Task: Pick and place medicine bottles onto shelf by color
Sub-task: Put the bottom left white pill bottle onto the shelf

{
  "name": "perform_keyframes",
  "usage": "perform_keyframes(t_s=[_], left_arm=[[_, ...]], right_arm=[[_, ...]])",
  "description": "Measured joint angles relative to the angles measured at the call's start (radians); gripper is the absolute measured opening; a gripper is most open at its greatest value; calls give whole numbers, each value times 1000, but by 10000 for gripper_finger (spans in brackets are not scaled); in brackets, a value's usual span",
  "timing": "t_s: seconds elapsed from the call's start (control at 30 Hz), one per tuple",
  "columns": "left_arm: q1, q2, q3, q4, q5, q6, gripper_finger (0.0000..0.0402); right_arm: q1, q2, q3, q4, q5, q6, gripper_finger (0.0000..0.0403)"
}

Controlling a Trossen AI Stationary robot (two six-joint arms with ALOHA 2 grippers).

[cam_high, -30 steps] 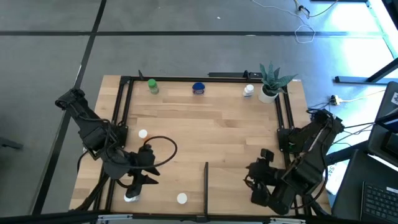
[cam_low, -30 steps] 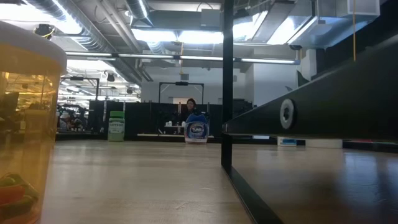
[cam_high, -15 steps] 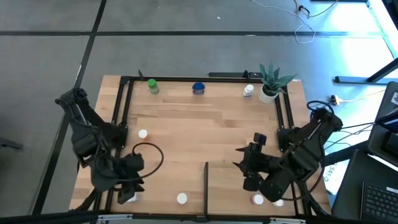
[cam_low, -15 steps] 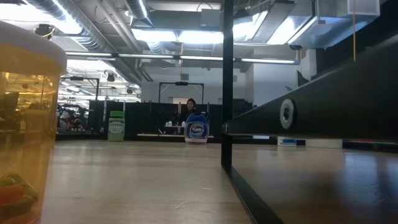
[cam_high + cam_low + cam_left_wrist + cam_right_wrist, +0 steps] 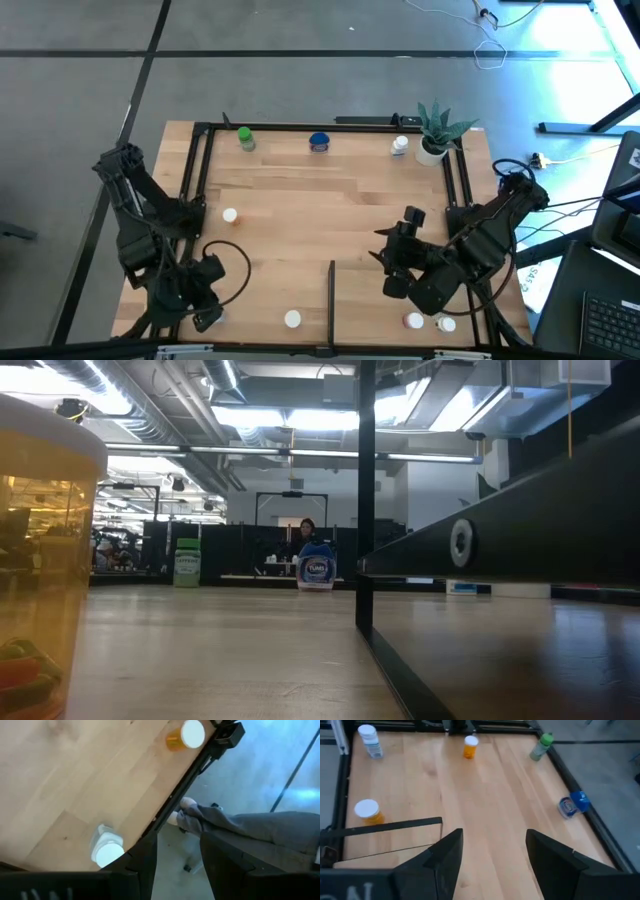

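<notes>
Bare wood fills the middle of the table, with the divider (image 5: 331,290) standing at 6 o'clock. My left gripper (image 5: 176,845) hangs at 7 o'clock, right over the frame rail (image 5: 185,785), fingers spread with nothing between them. My right gripper (image 5: 492,850) waits at 4 o'clock, also spread and empty.

The green bottle (image 5: 245,138) stands at 11 o'clock, the blue bottle (image 5: 319,143) at 12 and a white bottle (image 5: 400,146) at 1, beside the plant (image 5: 436,130).

I judge the pick in hand to be the white-capped bottle (image 5: 107,851), which stands just inside the rail beside my left fingers, not between them. To do it well I should:
- bring the gripper inboard until the cap sits centred in the gap
- keep the outer finger clear of the rail
- come down square and squeeze low on the body, since so small a bottle will tip easily
</notes>
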Motion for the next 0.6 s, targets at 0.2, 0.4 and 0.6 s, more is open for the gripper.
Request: perform_keyframes(t_s=[0.2, 0.4, 0.6], left_arm=[[-3, 2, -6, 2, 0, 4, 144], [-3, 2, -6, 1, 6, -23, 144], [-4, 17, -6, -22, 104, -28, 144]], right_arm=[[-47, 0, 0, 37, -165, -85, 218], [-91, 0, 0, 47, -251, -164, 218], [-120, 0, 0, 59, -292, -178, 218]])
